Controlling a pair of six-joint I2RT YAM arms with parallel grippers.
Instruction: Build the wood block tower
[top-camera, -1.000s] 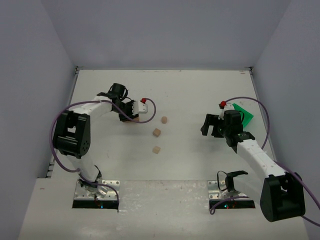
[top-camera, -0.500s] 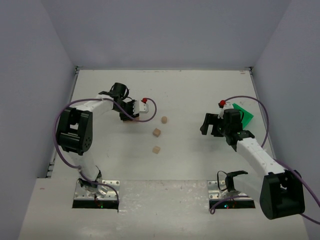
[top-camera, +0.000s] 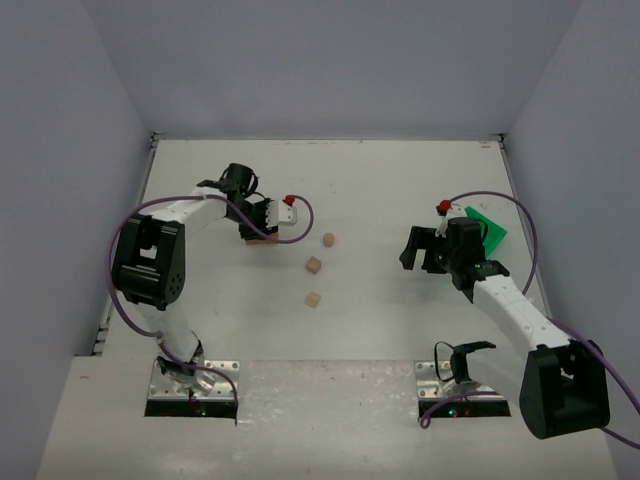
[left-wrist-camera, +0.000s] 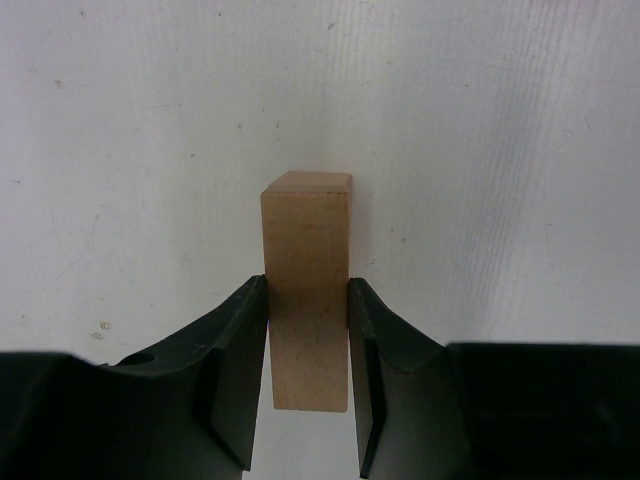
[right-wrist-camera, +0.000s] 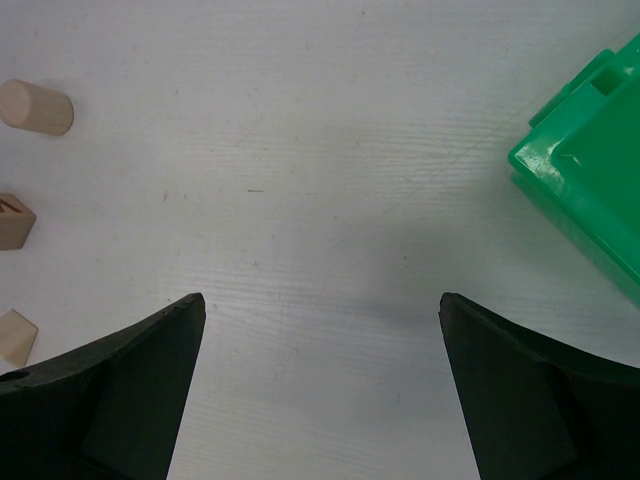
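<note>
1. The left jaws are clamped on the long light-tan rectangular wooden bar (left-wrist-camera: 306, 290), one finger pressed flat against each of its long sides.
2. The bar runs straight out between the jaws. Its far end sticks out well past the fingertips towards the white desk (top-camera: 380, 180), and its near end stops between the fingers.
3. The pictures do not settle whether the bar's far end touches the desk.
4. The right jaws stand wide apart with nothing between them, only bare desk below.
5. The bright green plastic bin (right-wrist-camera: 585, 175) sits ahead of the right jaws and off to their right side, near them but not touching.
6. Three small light-tan wooden blocks (top-camera: 314, 265) lie on the desk between the two sets of jaws, closer to the left jaws and each apart from the others.
7. In the right wrist view the same blocks line the left edge, beyond the left finger. The farthest one has a rounded side.
</note>
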